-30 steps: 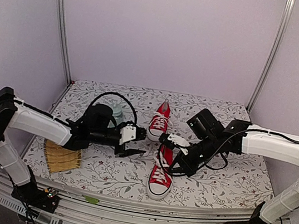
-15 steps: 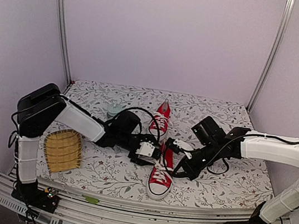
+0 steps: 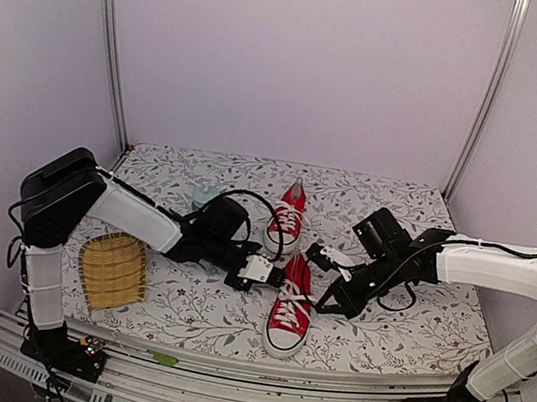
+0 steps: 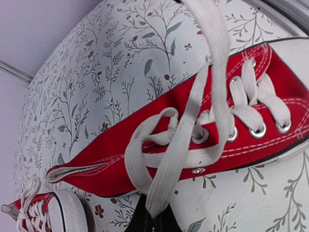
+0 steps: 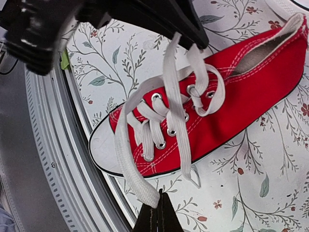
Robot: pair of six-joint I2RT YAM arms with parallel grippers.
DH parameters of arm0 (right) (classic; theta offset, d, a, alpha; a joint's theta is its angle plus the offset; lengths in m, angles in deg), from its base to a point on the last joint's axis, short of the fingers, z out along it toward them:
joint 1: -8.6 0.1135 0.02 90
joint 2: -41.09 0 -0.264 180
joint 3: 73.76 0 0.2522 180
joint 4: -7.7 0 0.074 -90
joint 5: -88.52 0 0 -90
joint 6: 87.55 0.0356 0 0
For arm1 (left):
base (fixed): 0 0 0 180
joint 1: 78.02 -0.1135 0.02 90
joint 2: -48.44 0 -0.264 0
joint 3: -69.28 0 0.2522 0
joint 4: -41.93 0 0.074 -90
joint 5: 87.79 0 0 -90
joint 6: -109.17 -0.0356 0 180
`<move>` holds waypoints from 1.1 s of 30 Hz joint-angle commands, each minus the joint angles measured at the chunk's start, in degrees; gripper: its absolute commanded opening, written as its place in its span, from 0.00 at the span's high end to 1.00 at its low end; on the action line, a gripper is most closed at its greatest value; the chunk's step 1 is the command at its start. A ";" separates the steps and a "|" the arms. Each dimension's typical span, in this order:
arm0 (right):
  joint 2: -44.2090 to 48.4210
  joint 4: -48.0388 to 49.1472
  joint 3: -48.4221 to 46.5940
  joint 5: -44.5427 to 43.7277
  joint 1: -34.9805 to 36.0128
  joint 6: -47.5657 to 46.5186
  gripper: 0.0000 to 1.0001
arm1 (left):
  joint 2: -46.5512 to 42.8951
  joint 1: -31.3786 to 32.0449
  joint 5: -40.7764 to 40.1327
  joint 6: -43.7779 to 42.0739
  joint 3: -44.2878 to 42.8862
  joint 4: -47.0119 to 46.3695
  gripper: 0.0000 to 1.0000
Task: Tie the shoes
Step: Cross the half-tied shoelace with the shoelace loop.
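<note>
Two red shoes with white laces lie on the floral tabletop: the near shoe (image 3: 290,311) points its white toe cap at the front edge, and the far shoe (image 3: 288,214) lies behind it. My left gripper (image 3: 273,274) is at the near shoe's left side, shut on a loop of white lace (image 4: 193,135) that is pinched at the left gripper (image 4: 154,215). My right gripper (image 3: 321,304) is at the shoe's right side. In its wrist view the right gripper (image 5: 157,213) is shut on another lace (image 5: 126,164), which runs up over the near shoe (image 5: 231,111).
A yellow woven mat (image 3: 112,272) lies at the left front. A pale green object (image 3: 207,195) stands behind the left arm. The metal front rail (image 5: 53,159) runs close to the near shoe's toe. The far shoe's toe (image 4: 48,212) shows at the lower left of the left wrist view.
The left arm swung right to the near shoe's left side, and its open jaws shut on a lace loop. The right gripper shifted slightly, still holding its lace.
</note>
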 commanded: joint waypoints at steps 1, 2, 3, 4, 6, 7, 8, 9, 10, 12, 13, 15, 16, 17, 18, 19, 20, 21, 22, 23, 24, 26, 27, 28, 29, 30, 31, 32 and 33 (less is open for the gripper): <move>1.69 0.69 1.19 0.21 -1.85 2.33 0.99 | -5.10 1.16 -2.25 3.86 3.40 -4.69 1.00; 1.90 0.50 1.46 0.15 -2.04 3.02 0.99 | -5.61 1.63 -3.01 4.19 4.07 -5.22 1.00; 2.29 0.41 1.96 0.13 -2.33 3.68 0.99 | -6.07 1.96 -3.57 4.58 4.82 -5.43 1.00; 2.73 0.49 2.42 0.15 -2.71 5.21 0.99 | -6.45 2.32 -3.99 5.13 5.04 -5.53 1.00; 4.15 1.20 3.27 1.62 -3.44 8.23 0.99 | -6.93 2.81 -4.26 5.72 6.07 -5.56 1.00; 4.67 0.81 3.51 1.73 -4.01 9.92 0.99 | -7.03 3.04 -4.52 5.70 6.41 -5.60 1.00; 5.21 0.26 3.78 1.28 -4.66 10.94 0.99 | -6.98 3.22 -4.99 5.58 6.72 -5.69 1.00; 5.82 -0.37 4.27 1.00 -5.45 12.27 0.99 | -6.95 3.43 -5.56 5.36 6.91 -5.62 1.00; 6.59 -0.40 4.94 1.06 -6.12 13.18 0.99 | -6.84 3.68 -6.46 4.96 7.05 -5.61 1.00; 8.15 0.65 6.53 1.92 -6.94 16.14 0.99 | -6.38 4.33 -8.21 3.43 7.21 -5.56 1.00; 8.74 1.57 7.41 2.87 -7.03 17.11 0.99 | -6.12 4.70 -9.46 2.87 7.27 -5.92 1.00; 9.40 3.90 9.62 5.46 -7.06 19.56 0.99 | -5.33 5.47 -12.45 2.23 7.34 -7.13 1.00; 9.61 4.89 10.64 6.45 -7.03 20.74 0.99 | -5.06 5.77 -13.56 2.00 7.34 -7.59 1.00; 9.75 5.63 11.60 6.84 -7.04 22.09 0.99 | -4.91 6.00 -14.27 1.75 7.39 -7.96 1.00; 9.90 5.85 12.66 7.00 -7.18 22.84 0.99 | -4.81 6.25 -14.91 1.34 7.54 -8.35 1.00; 10.12 5.88 13.83 7.38 -7.60 23.72 0.99 | -4.76 6.48 -15.36 0.83 7.74 -8.53 1.00; 10.62 6.05 14.97 7.93 -7.98 24.34 0.99 | -4.69 6.68 -15.78 0.18 7.96 -8.58 1.00; 10.96 6.37 16.23 8.61 -8.42 25.57 0.99 | -4.64 6.81 -16.22 -0.31 8.10 -8.64 1.00; 11.59 6.94 17.35 9.18 -8.60 26.41 0.99 | -4.56 6.91 -16.67 -0.66 8.25 -8.60 1.00; 12.25 7.39 18.21 9.70 -8.75 27.46 0.99 | -4.46 6.92 -17.02 -0.77 8.35 -8.55 1.00; 13.12 7.74 18.92 9.98 -8.87 28.49 0.99 | -4.36 6.96 -17.28 -0.92 8.46 -8.62 1.00; 13.83 8.76 19.64 10.06 -9.28 29.37 0.99 | -4.27 7.09 -17.53 -1.07 8.70 -8.78 1.00; 13.83 9.39 20.13 10.25 -9.57 29.65 0.97 | -4.23 7.10 -17.48 -1.07 8.81 -8.94 1.00; 13.48 9.95 20.47 10.75 -9.77 29.96 0.93 | -4.20 7.12 -17.48 -1.19 8.90 -9.01 1.00; 12.69 10.04 20.42 11.33 -9.84 29.90 0.88 | -4.13 7.23 -17.54 -1.31 8.88 -9.15 1.00; 11.72 9.54 19.86 11.67 -9.93 29.37 0.80 | -4.10 7.31 -17.67 -1.35 8.80 -9.25 1.00; 10.70 8.65 18.41 11.39 -9.94 27.76 0.74 | -4.02 7.40 -17.84 -1.34 8.69 -9.41 1.00; 9.97 7.67 16.65 11.24 -9.91 26.39 0.71 | -3.96 7.44 -17.96 -1.34 8.59 -9.51 1.00; 9.34 6.98 14.23 11.14 -9.94 24.49 0.68 | -3.87 7.49 -18.14 -1.21 8.51 -9.66 1.00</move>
